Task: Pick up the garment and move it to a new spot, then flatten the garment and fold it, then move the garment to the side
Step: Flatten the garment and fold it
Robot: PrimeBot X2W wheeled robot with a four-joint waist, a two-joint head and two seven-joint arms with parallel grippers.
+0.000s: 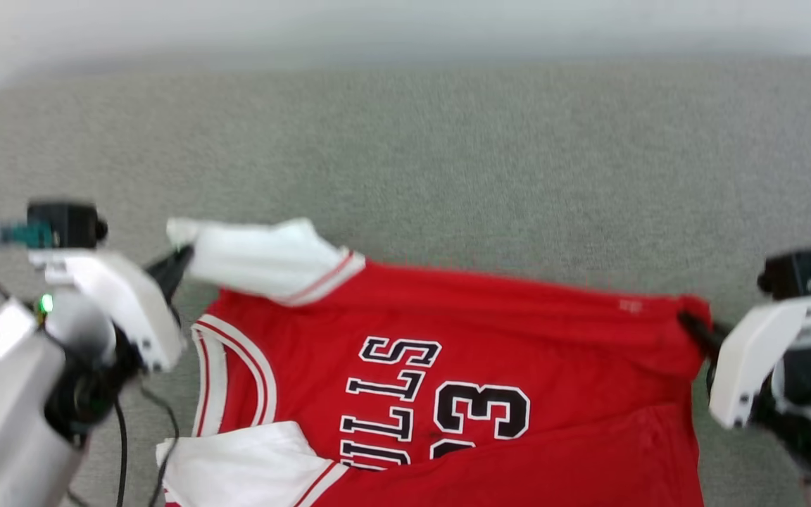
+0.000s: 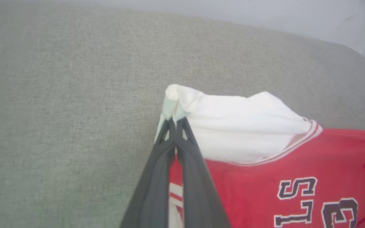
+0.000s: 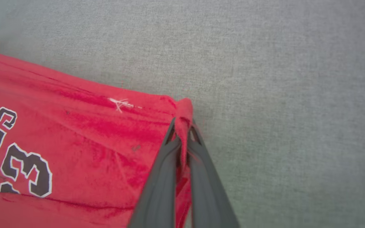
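Item: the garment (image 1: 490,366) — a red jersey lying across the grey cushion (image 1: 448,141), collar to the left.
Left gripper (image 2: 174,122): fingers pressed together, pinching the tip of the far-left white sleeve (image 2: 233,126).
Right gripper (image 3: 182,126): fingers closed, pinching the far-right red hem corner.
Step, as I judge it — folding, with the fold under way.
Next move: you likely need both arms travelling evenly, with the cloth kept taut.
Containers: none holds it; it rests directly on the cushion.
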